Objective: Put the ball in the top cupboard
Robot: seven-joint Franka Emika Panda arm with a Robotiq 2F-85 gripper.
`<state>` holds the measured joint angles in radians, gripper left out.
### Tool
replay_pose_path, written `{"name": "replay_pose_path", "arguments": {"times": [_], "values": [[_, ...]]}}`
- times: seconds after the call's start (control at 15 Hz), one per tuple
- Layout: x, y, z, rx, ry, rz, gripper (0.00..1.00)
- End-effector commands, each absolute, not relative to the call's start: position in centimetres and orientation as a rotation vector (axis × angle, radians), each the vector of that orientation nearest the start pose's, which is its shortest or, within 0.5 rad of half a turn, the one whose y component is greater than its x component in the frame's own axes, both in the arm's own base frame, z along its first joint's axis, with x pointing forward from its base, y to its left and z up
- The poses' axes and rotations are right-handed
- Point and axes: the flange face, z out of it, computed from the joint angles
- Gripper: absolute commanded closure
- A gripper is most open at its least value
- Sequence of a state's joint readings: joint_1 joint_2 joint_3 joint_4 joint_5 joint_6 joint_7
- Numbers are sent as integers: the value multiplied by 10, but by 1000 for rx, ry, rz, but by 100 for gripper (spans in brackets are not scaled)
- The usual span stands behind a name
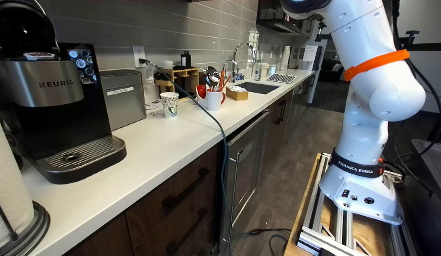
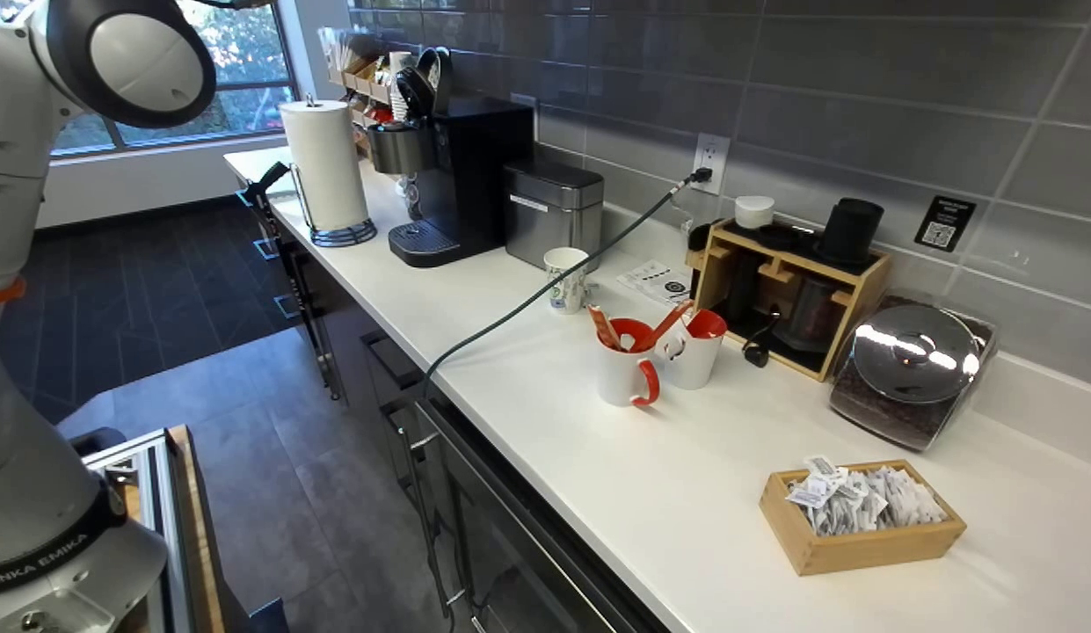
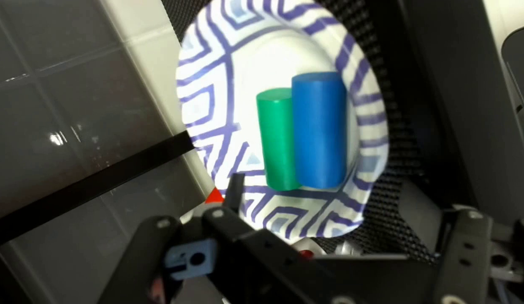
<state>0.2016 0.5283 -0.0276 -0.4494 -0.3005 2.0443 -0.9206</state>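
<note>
Gripping the bowl, perhaps the "ball", by its near rim should spare the 2 cylinders; jaws stand apart.

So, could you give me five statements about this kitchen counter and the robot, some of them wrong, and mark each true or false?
1. In the wrist view, a blue cylinder and a green cylinder are on a patterned plate. True.
2. The green cylinder is the thicker one. False: the blue one is.
3. In an exterior view, a wooden box holds small packets. True.
4. Nothing is plugged in. False: a dark cable is plugged into a wall outlet.
5. The gripper is open. True.
</note>
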Motion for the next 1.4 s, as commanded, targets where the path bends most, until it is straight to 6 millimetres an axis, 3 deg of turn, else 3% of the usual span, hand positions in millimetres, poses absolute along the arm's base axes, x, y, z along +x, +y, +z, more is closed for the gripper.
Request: {"name": "replay_pose_path", "arguments": {"times": [0.0, 0.47, 0.67, 0.87, 1.13, 1.33], "values": [[618, 102, 885, 1906, 1135, 1053, 0], [599, 100, 901, 1938, 1172, 1094, 0], [577, 98, 919, 1956, 1212, 1135, 0], [555, 79, 934, 1990, 1202, 1092, 0], [502, 46, 969, 2041, 1225, 1131, 0], [469, 19, 988, 2110, 1151, 1161, 0]]}}
